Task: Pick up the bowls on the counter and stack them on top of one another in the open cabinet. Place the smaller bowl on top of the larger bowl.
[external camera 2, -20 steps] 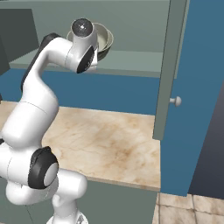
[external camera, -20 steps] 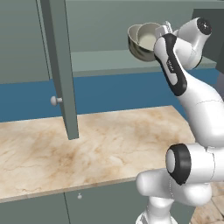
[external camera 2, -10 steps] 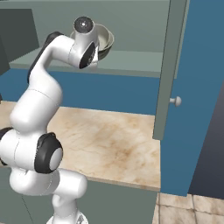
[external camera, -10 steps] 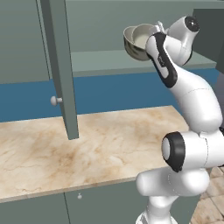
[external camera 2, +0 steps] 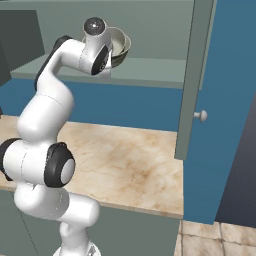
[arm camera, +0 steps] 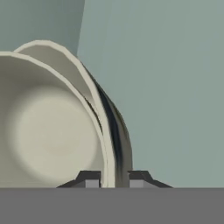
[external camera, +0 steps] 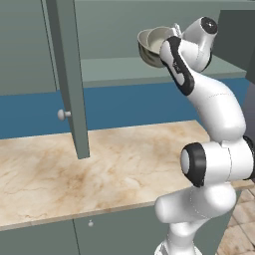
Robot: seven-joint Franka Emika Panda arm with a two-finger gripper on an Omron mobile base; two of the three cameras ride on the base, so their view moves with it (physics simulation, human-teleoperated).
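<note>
Your hand (arm camera: 113,178) is clamped on the rims of both bowls, holding the smaller one nested over the larger bowl (arm camera: 116,131) above the open cabinet (external camera: 119,69) shelf.

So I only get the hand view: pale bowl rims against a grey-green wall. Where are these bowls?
Observer: Up at the shelf of the open cabinet, high above the counter. The bowls sit at its right end.
Operator: Is a door in the way?
Observer: No, the door stands swung out, off to the arm's left.
Operator: How does the arm reach?
Observer: It rises in front of the counter and bends up over it, pincer on both bowls.
</note>
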